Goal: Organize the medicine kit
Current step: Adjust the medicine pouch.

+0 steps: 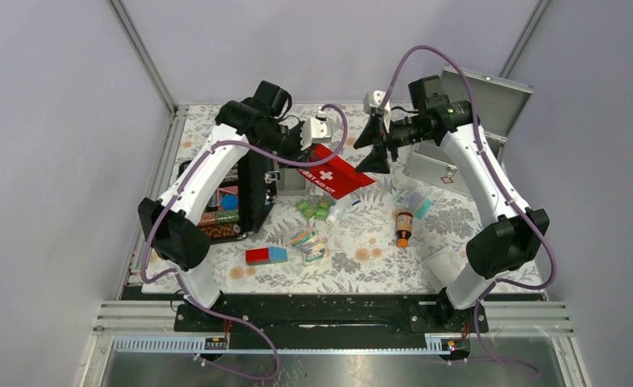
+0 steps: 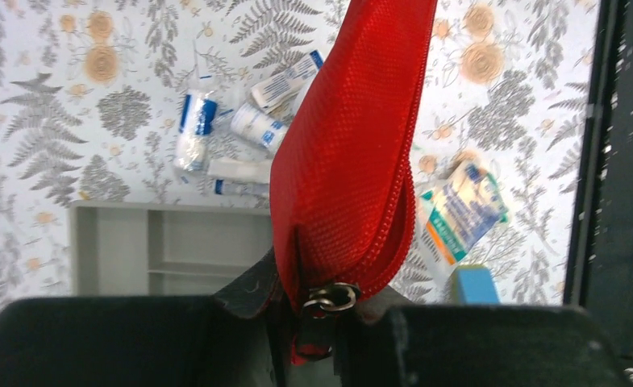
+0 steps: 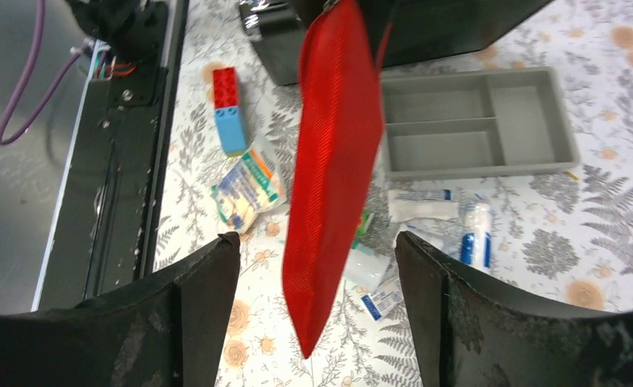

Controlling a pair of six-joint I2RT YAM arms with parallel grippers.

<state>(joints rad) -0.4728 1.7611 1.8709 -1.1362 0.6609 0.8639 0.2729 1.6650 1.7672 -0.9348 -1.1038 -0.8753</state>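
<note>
Our left arm (image 1: 208, 169) rises from its base, bends at a low elbow and reaches to the far middle of the table, and our right arm (image 1: 482, 169) mirrors it from the other side, so the two wrists face each other. The left gripper (image 2: 317, 322) is clamped on the zipper end of the one red first aid pouch (image 2: 341, 161), which hangs clear of the table and runs straight out from those fingers. The right gripper (image 3: 317, 242) stands wide apart, with the pouch's free end between its two fingers (image 3: 208, 298) and touching neither that we can see. Beyond the right fingers and past the pouch we count one grey tray (image 3: 567, 145) with three compartments, and nearer them, on the same side of the pouch, two white tubes (image 3: 422, 205) with blue print. On the other side of the pouch lie one red-and-blue block (image 3: 228, 109) and a small heap of sachets (image 3: 244, 189), which we cannot count. From above we also see one brown bottle (image 1: 404, 226) lying to the right of the pouch, two green packets (image 1: 305, 208) beside each other under the pouch, one black case (image 1: 252, 193) and one open metal box (image 1: 458, 161).
</note>
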